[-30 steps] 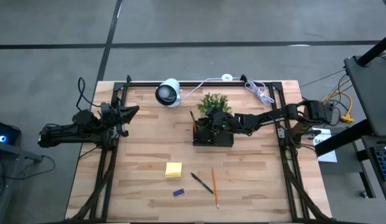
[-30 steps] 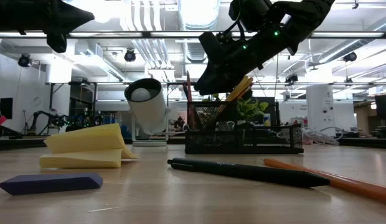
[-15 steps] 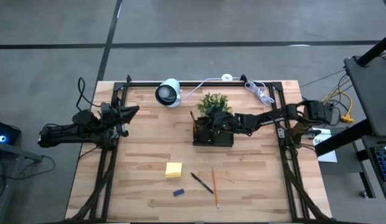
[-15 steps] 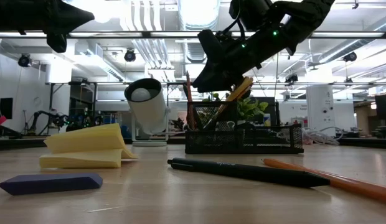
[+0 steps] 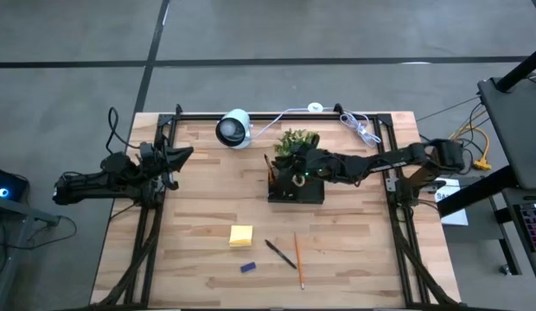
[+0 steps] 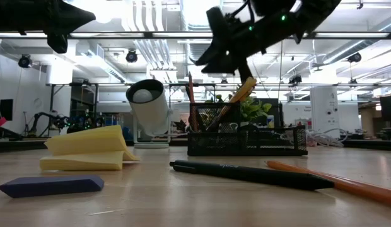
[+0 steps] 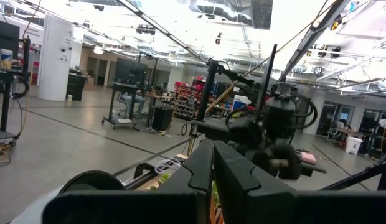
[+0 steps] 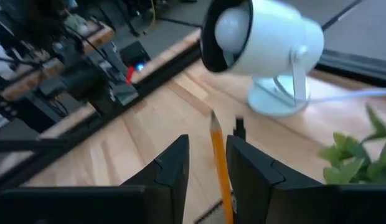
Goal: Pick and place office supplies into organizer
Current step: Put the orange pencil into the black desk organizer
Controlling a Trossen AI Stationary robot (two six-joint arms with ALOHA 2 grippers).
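Observation:
The black organizer (image 5: 296,190) stands mid-table in front of the plant. It holds upright pencils (image 6: 191,104) and the yellow-handled scissors (image 6: 243,92), which lean handle-up against its rim. My right gripper (image 5: 288,164) hovers open above the organizer's left end (image 6: 205,63). Between its fingers the right wrist view shows an orange pencil (image 8: 219,158) standing farther below, untouched. A yellow sticky-note pad (image 5: 241,235), a blue block (image 5: 247,267), a dark pen (image 5: 279,253) and an orange pencil (image 5: 298,259) lie near the front edge. My left gripper (image 5: 187,154) waits shut at the table's left.
A white round lamp (image 5: 234,128) stands at the far edge, left of the green plant (image 5: 296,141), its white cable running right. Black frame rails (image 5: 147,233) line both sides. Bare wood lies between the organizer and the loose items.
My right gripper has risen from just over the scissors' handle to well above the organizer and tipped slightly. The scissors and pencils stay in the organizer as before.

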